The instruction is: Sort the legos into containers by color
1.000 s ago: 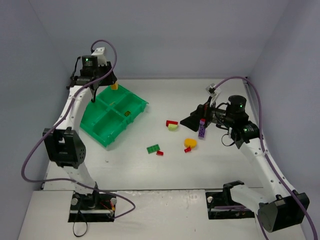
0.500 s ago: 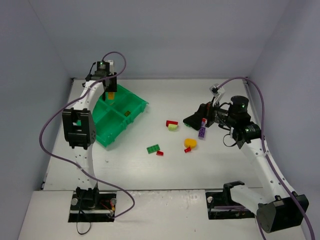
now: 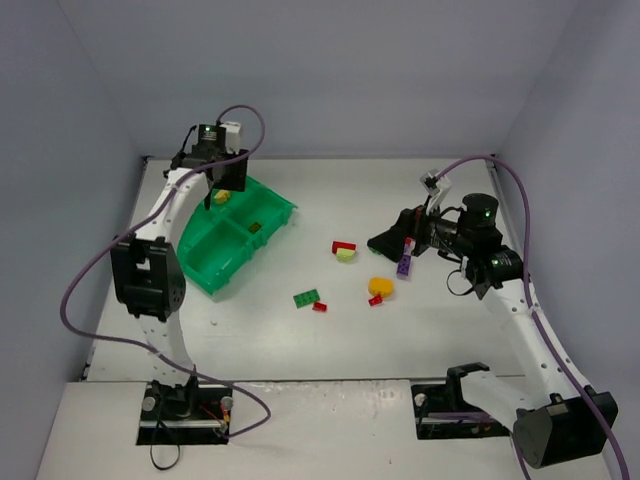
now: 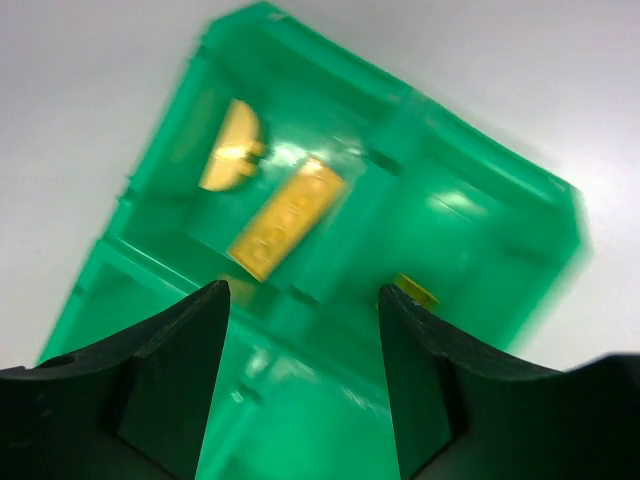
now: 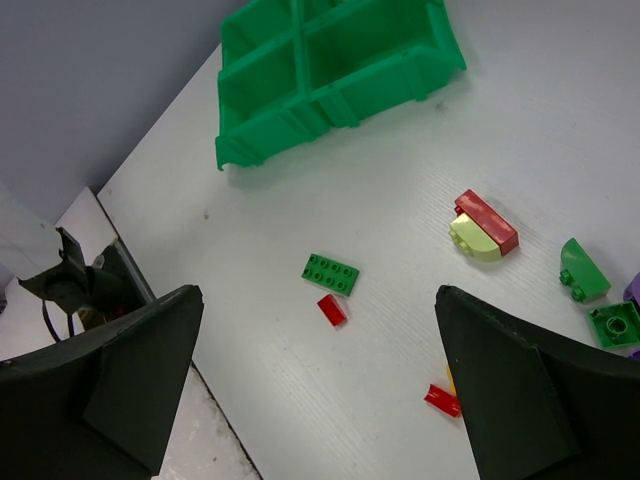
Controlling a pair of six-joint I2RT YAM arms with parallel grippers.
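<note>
The tray (image 3: 228,262) sits upper left in the overhead view, corner-on to the edges of the table (image 3: 300,345). In its farthest compartment a long brick (image 4: 288,220) lies beside a rounded brick (image 4: 228,145); the compartment to the right holds a single brick (image 3: 256,227). Right of the tray, near mid-frame, loose pieces lie on the table: a touching pair (image 3: 344,250) farthest back, a flat plate (image 3: 307,297) with a small piece (image 3: 320,306) at its lower right, a domed brick (image 3: 380,286) further right, and an outlying brick (image 3: 404,265) rightmost.
</note>
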